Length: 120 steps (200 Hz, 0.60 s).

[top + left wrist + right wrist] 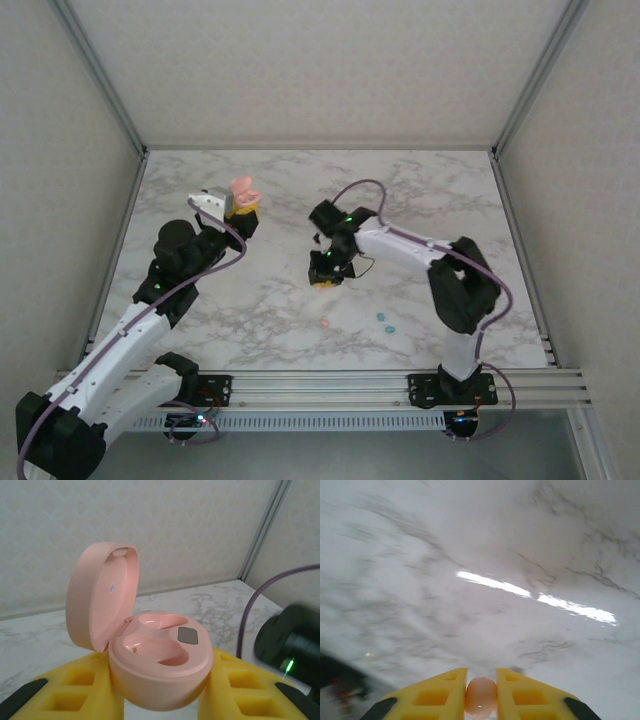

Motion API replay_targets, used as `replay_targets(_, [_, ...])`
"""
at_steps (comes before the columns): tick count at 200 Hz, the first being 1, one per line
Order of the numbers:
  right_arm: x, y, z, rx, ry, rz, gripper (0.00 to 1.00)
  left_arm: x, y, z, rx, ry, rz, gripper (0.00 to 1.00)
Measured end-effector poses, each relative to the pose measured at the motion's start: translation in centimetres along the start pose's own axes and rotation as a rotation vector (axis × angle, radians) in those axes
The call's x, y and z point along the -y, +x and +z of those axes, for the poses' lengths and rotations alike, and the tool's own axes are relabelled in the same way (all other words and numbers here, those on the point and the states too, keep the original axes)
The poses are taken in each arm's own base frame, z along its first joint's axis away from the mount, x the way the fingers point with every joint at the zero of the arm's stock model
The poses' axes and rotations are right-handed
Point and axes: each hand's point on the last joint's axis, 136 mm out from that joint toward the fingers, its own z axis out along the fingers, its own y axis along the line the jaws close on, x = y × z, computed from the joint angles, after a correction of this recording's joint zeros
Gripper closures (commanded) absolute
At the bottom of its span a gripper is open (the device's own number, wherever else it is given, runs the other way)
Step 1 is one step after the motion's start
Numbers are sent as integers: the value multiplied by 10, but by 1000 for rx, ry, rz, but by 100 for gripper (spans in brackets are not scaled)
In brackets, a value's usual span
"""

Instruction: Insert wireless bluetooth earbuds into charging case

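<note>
- We see the right pincer (481, 682) clamped on 1 pink-orange earbud (481, 700), held above the counter (485, 580).
- The left pincer (160, 700) grips the open pink case (160, 650); its 2 wells look empty.
- The case lies left of the right pincer and slightly beyond it.

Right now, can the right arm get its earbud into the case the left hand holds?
Probably yes. The right hand is shut on the earbud, the left hand holds the case with lid open, and its wells look empty.
</note>
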Motion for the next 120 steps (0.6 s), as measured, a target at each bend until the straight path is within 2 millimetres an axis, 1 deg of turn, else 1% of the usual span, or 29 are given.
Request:
replay_targets(19, [-20, -19, -34, 55, -209, 14, 81, -3, 4, 3, -13, -7, -3, 76])
replay_targets(44, [-33, -34, -69, 78, -439, 32, 81, -8, 10, 7, -33, -12, -11, 76])
replay_targets(64, [-40, -44, -91, 78, -578, 33, 81, -8, 14, 12, -43, 3, -15, 76])
replay_targets(82, [-47, -51, -109, 76, -681, 25, 81, -5, 19, 17, -64, 33, -18, 76])
replay_targets(120, [-62, -55, -141, 67, -824, -18, 80, 10, 28, 28, -97, 139, -22, 77])
